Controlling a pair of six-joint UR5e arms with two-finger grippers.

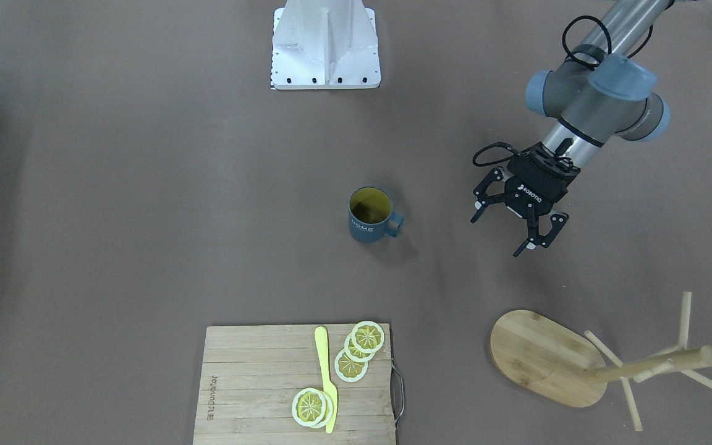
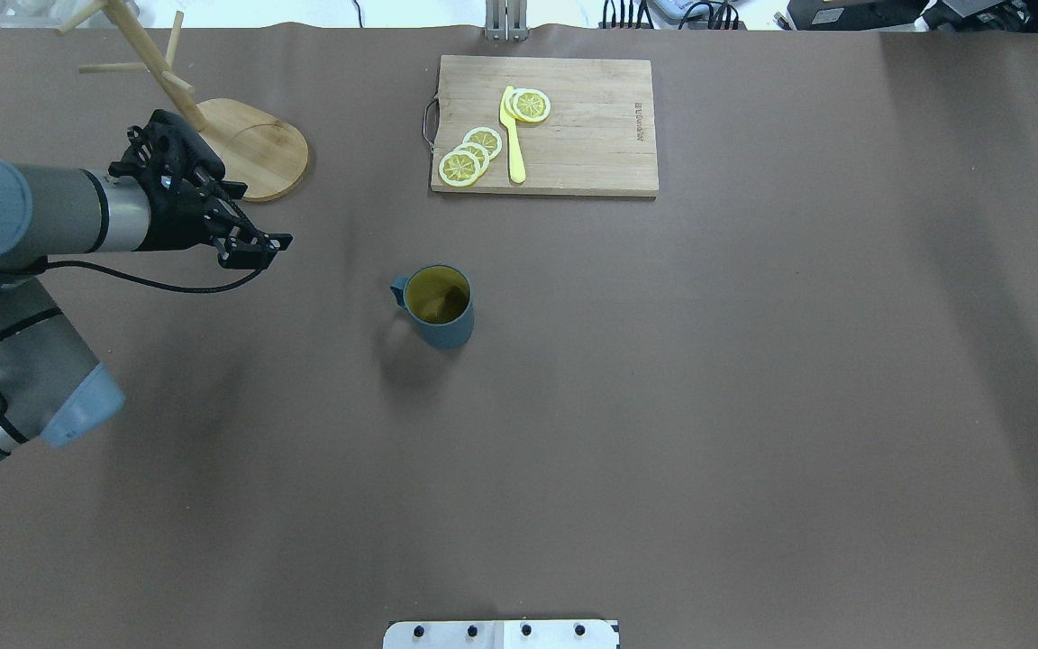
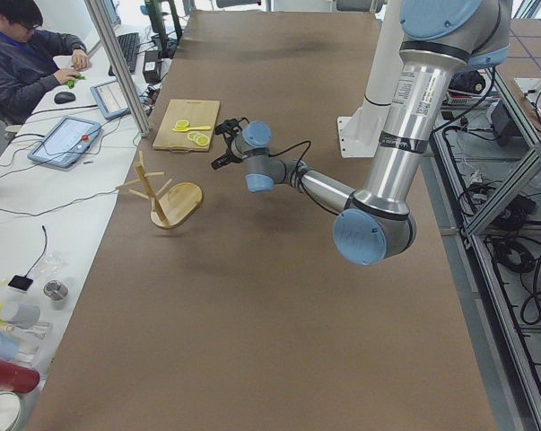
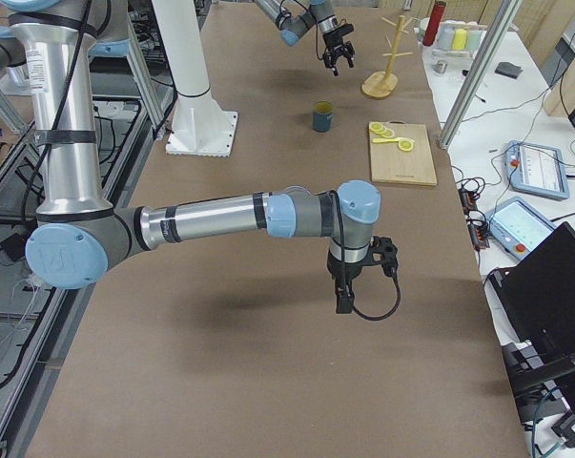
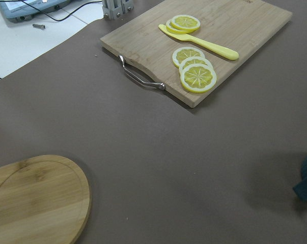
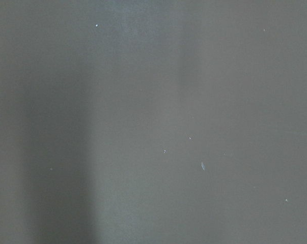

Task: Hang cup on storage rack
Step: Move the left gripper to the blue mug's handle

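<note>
Clock directions are read on the overhead view, with 12 pointing away from the robot.

The cup (image 2: 436,306) stands upright and mouth-up near the middle of the table (image 2: 753,406), touching nothing else. Its small handle (image 2: 399,290) points to about 10 o'clock. The rack (image 2: 253,149) stands well apart at 10 o'clock from the cup, and a cutting board (image 2: 591,126) with lemon slices lies at about 1 o'clock.

The left gripper (image 1: 495,236) hangs between the cup and the rack, at about 10 o'clock from the cup. Its fingers are spread wide and hold nothing. The right gripper (image 4: 344,303) shows only in the side view, low over bare table far from the cup, and whether it is spread or closed cannot be told.

The cup looks like glazed pottery, so it is probably stiff, moderately heavy for its size, and likely to chip if it knocks a peg or drops. The ribbed outside should give the fingers some bite, while the smooth inside is likely slicker.

The best hold seems to be a pinch on the wall at about 4 o'clock, opposite the handle, with one finger inside and one outside. This leaves the handle free for a peg (the loop is small, so a grip on it would block the hole). A firm, deep pinch should keep the cup from swinging when it is tipped.
</note>
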